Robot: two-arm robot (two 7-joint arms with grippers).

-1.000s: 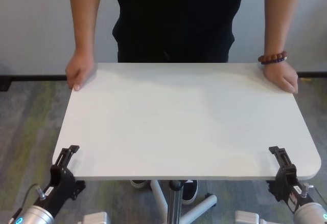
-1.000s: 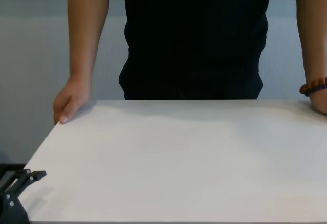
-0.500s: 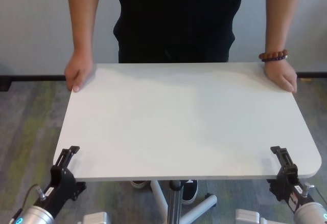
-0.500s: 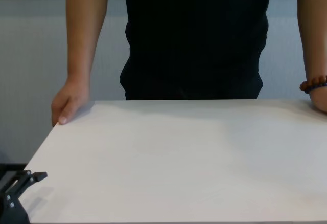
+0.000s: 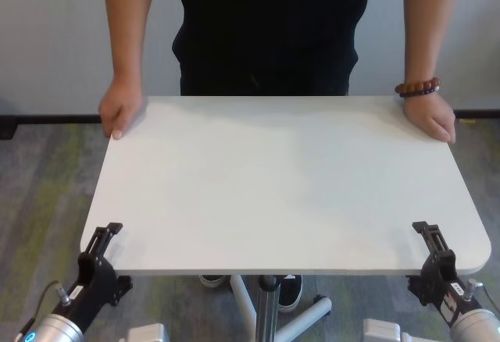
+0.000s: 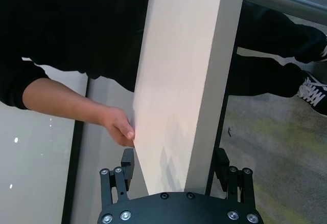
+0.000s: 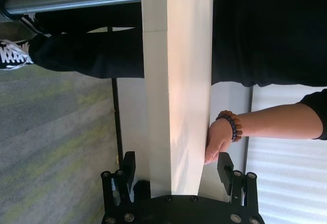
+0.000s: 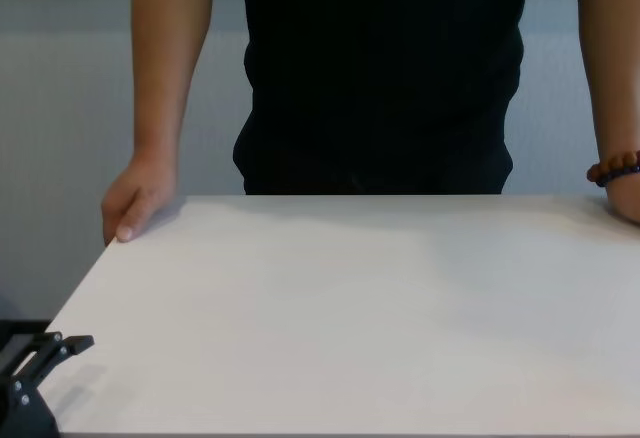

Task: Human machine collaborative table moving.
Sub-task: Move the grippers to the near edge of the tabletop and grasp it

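Head view, table (image 5: 289, 186) long axis left-right, both grippers spread astride near edge.

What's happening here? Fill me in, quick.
A person and a robot share a white table. The person stands at the far side with one hand on each far corner, the other hand wearing a bead bracelet. The robot's left hand and right hand sit at the two near corners, fingers open either side of the tabletop's edge, not clamped. Nothing lies on the table.
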